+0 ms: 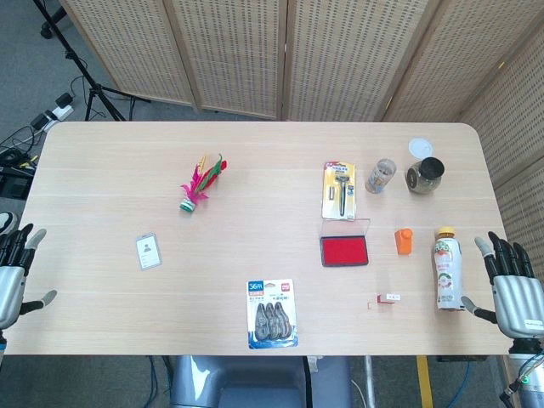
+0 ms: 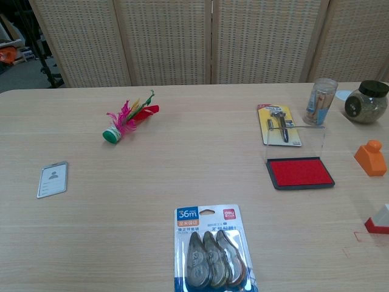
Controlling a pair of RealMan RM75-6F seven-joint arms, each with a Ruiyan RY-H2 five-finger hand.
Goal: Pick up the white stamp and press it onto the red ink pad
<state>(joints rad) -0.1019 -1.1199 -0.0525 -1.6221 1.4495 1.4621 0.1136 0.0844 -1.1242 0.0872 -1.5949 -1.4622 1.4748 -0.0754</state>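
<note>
White stamp (image 1: 388, 298) lies on its side near the table's (image 1: 255, 255) front edge, just right of and in front of the open red ink pad (image 1: 344, 251). Left hand (image 1: 12, 270) off the left edge, fingers spread, holding nothing. Right hand (image 1: 510, 285) beside the juice bottle (image 1: 446, 269), fingers apart, holding nothing.

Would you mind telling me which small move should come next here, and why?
Probably reach the right hand leftward toward the white stamp. Both hands hold nothing at the table's edges, the left hand sits far away, and the stamp lies untouched near the open red ink pad.
</note>
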